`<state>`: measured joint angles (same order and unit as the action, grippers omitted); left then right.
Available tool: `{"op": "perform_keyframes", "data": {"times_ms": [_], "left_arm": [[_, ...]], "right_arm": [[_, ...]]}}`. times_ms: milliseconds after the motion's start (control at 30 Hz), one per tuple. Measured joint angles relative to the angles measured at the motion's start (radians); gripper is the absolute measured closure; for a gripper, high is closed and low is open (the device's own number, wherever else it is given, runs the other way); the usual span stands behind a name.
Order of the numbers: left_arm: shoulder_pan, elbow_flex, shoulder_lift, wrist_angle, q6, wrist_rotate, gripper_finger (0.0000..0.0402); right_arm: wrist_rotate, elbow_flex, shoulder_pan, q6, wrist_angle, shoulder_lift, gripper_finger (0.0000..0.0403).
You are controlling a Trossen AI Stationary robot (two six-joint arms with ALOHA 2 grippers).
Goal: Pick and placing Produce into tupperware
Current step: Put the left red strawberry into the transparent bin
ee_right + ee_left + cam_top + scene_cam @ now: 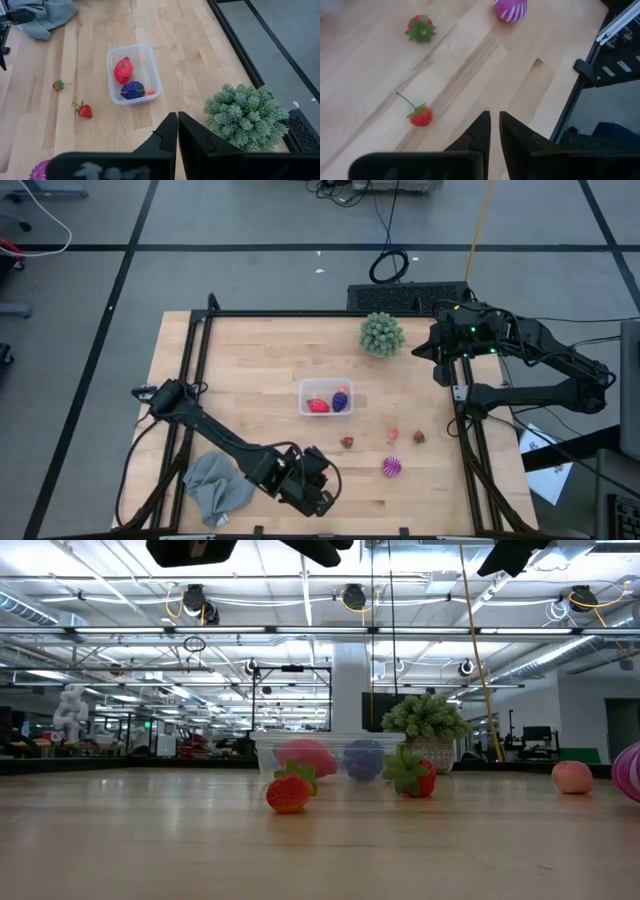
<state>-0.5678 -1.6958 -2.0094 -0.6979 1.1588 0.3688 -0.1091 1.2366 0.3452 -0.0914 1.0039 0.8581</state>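
The left arm reaches along the near edge of the tabletop [250,400], its elbow bent, with the left end effector [322,485] well above the wood near the middle of that edge. Its fingers [481,132] stand almost together with a thin gap and hold nothing. The right arm is folded at the far right corner, its right end effector [443,370] raised above the tabletop with fingers closed and empty.

The tupperware [326,397] sits near the tabletop's centre, holding a red piece [122,70], a dark purple piece [132,90] and a small pink one. Loose produce lies between the tupperware and the near right corner: two small strawberries [347,442] [419,437], a small pink fruit [393,435] and a striped magenta piece [391,468].

A grey cloth [216,485] lies at the near left, beside the left arm. A green spiky ball [382,334] stands by the far edge, just beside the right end effector.
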Motion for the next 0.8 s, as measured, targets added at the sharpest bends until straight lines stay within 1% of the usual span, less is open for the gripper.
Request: {"op": "perform_keyframes", "data": {"times_ms": [367,500,633,700,800], "left_arm": [[0.004,0.000,0.000,0.017,0.010,0.003,0.0360],[0.018,0.000,0.000,-0.039,0.130,0.002,0.0360],[0.026,0.001,0.000,-0.212,0.323,0.001,0.0361],[0.029,0.001,0.000,-0.266,0.388,-0.004,0.0370],[0.035,0.001,0.000,-0.271,0.443,-0.051,0.0394]], "right_arm": [[0.000,0.000,0.000,-0.001,0.000,0.000,0.0399],[0.000,0.000,0.000,-0.002,0.000,0.000,0.0399],[0.000,0.000,0.000,-0.002,0.000,0.000,0.0399],[0.000,0.000,0.000,-0.002,0.000,0.000,0.0399],[0.000,0.000,0.000,-0.003,0.000,0.000,0.0399]]}}
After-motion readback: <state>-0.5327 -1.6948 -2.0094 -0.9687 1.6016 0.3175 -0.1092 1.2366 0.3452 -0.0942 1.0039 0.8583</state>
